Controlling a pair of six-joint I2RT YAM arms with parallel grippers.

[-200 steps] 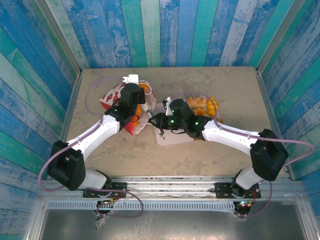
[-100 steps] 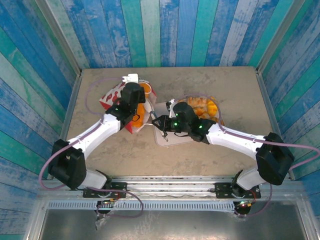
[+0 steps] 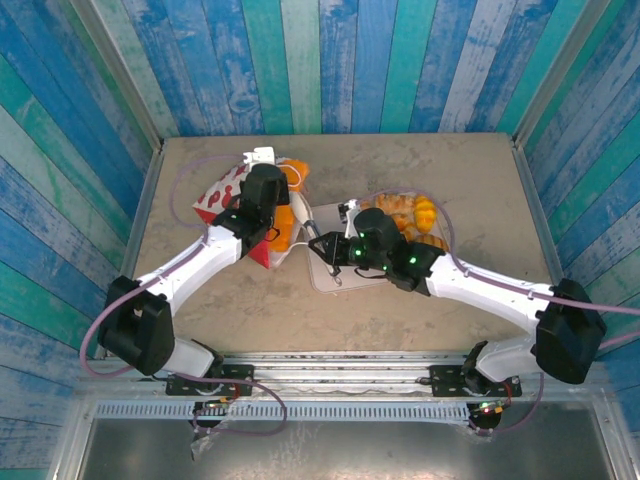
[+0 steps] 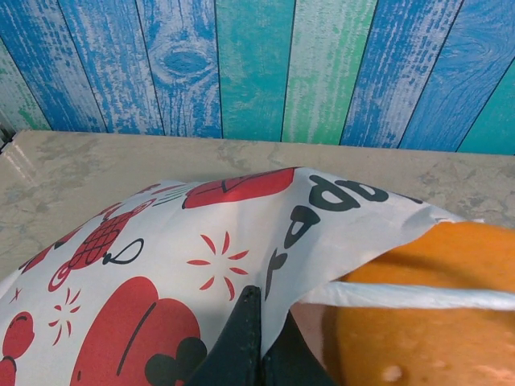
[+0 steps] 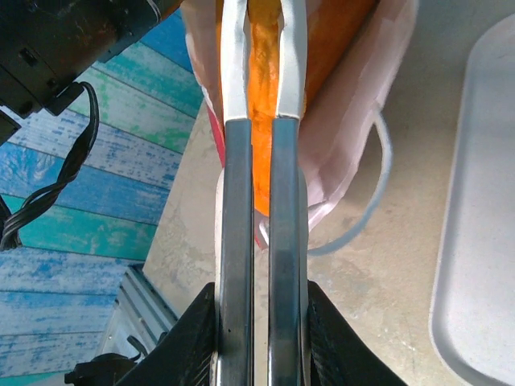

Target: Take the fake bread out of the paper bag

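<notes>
Orange fake bread [image 4: 434, 330]: one smooth piece sits in the mouth of the paper bag [image 3: 222, 190], bulging past the paper rim, with a thin white handle [image 4: 402, 296] lying across it.
Other pastries [image 3: 408, 214]: golden and orange pieces heaped at the far end of the tray [image 3: 335, 275], well apart from the bag.
Bag: red-and-white printed paper, tipped over on the table [image 3: 470, 160] just left of the tray, its mouth turned toward the right arm.
Left gripper [image 4: 259, 342]: dark fingers pressed together on the upper rim of the bag's mouth, pinching the paper.
Right gripper [image 5: 261, 32]: over the left part of the tray, holding tongs that reach into the bag's mouth. The tongs' two arms stand close with a thin slit between them. Orange bread shows in the slit and beside one arm, but I cannot tell whether they clamp it.
Tray: flat, pale pinkish, partly under the right wrist.
Table: tan, mottled surface.
Walls [image 3: 330, 60]: upright planks painted blue, teal and green.
</notes>
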